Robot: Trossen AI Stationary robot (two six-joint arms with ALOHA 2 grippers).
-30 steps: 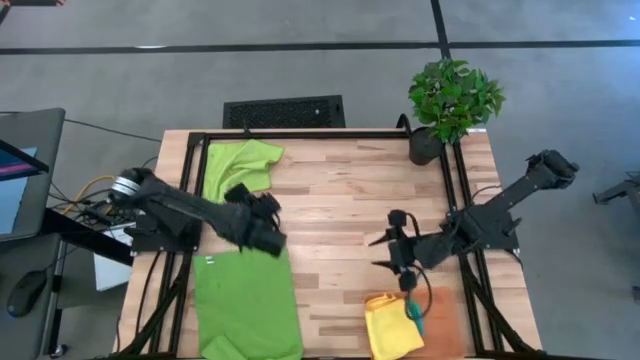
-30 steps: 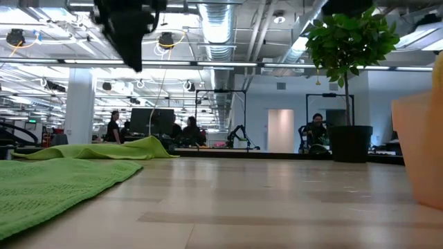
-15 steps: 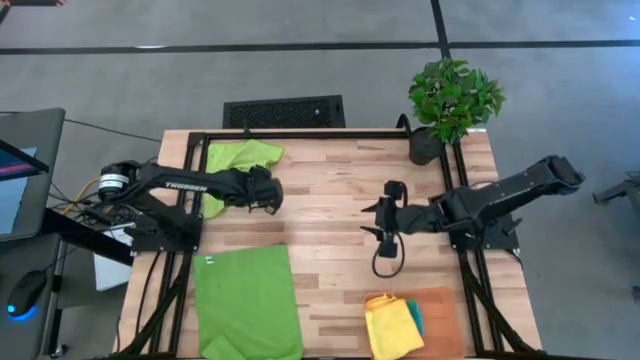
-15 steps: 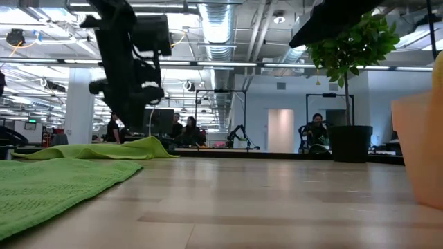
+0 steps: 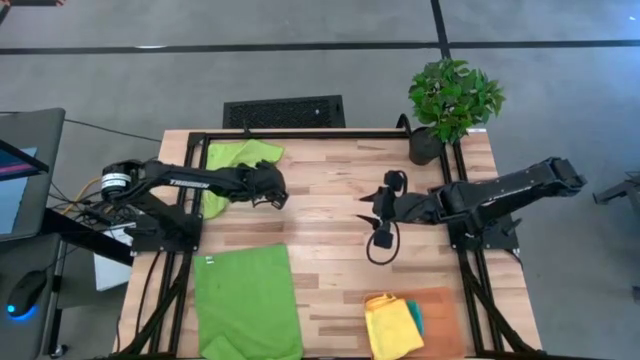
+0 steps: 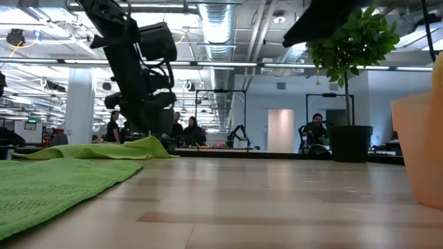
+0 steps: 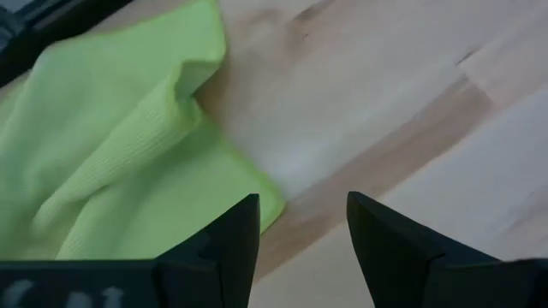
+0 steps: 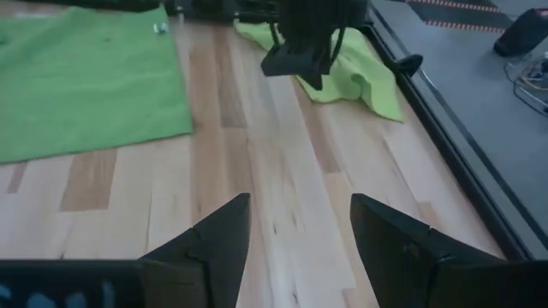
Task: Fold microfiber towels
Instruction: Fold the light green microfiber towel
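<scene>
A crumpled lime green towel (image 5: 238,163) lies at the table's far left, bunched in folds (image 7: 111,145). A second green towel (image 5: 246,300) lies spread flat at the near left. A yellow towel (image 5: 391,326) and a teal one (image 5: 415,318) rest in an orange bin (image 5: 445,318) at the near right. My left gripper (image 5: 275,193) hovers open, tipped down, just past the crumpled towel's near right corner (image 7: 261,195), touching nothing. My right gripper (image 5: 372,208) stands open above the bare wood at mid-table, pointing toward the left arm.
A potted plant (image 5: 453,100) stands at the far right corner. Black rails (image 5: 300,134) frame the table's far edge and sides. Bare wood (image 5: 330,180) lies between the two grippers. People and desks show in the room beyond the table.
My left gripper has swung from above the flat green towel's far edge toward the table's far edge, sinking and rolling, and now hangs low by the crumpled towel's corner. My right gripper has swung toward the far edge and a little left. Both towels lie unmoved.
</scene>
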